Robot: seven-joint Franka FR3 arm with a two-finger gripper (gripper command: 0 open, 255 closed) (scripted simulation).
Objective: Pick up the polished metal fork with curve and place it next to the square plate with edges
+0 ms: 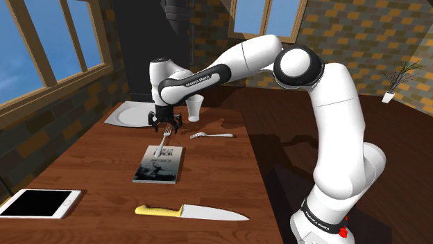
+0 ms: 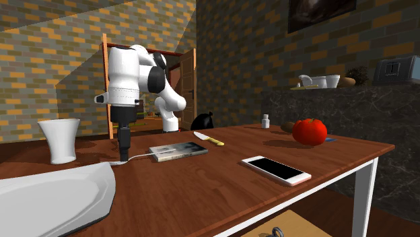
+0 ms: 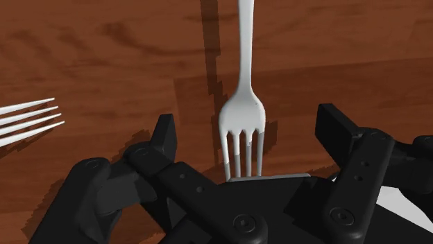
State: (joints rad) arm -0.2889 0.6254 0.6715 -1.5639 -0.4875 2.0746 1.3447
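Note:
A pale fork (image 1: pixel 164 141) lies on the wooden table, tines toward the plate and handle resting on a book (image 1: pixel 159 166). My gripper (image 1: pixel 165 125) hangs straight over its tines, fingers pointing down. In the wrist view the fork (image 3: pixel 243 114) lies between the two black fingers (image 3: pixel 165 133), which stand well apart and do not touch it; the gripper (image 3: pixel 250 125) is open. The white square plate (image 1: pixel 130 113) sits just beyond the gripper, at the table's far left in the shoulder view. From the second exterior view, the gripper (image 2: pixel 123 153) stands beside the plate (image 2: pixel 54 195), with the fork (image 2: pixel 138 158) at its tip.
A second fork (image 1: pixel 211 134) lies to the gripper's right in the shoulder view, its tines (image 3: pixel 28 118) in the wrist view. A white cup (image 1: pixel 196 106) stands behind it. A yellow-handled knife (image 1: pixel 191 211) and a phone (image 1: pixel 38 203) lie near the front edge. A tomato (image 2: pixel 309 131) sits farther off.

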